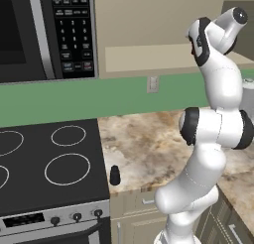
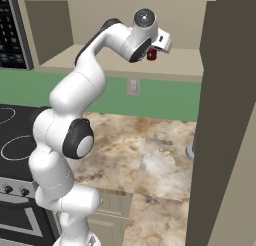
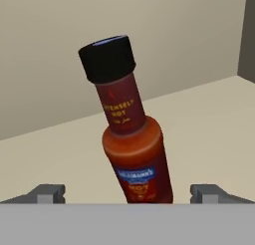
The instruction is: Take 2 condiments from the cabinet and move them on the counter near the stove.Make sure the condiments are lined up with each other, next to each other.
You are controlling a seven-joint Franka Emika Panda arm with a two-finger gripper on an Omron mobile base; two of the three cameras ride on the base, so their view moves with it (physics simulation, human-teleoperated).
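Right, I hold the gripper [image 3: 127, 194] spread wide around the sauce bottle [image 3: 130, 139] (not gripped) on the cabinet shelf [image 3: 209, 124]; the black shaker [image 1: 115, 175] stands at the counter's [image 1: 149, 149] front edge.

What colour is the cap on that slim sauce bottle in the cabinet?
Black; the slim red-brown sauce bottle shows its cap best in the hand view.

Sauce bottle [image 3: 133, 144] between spread fingertips [image 3: 47, 193]; cabinet shelf [image 3: 209, 124] around bare.
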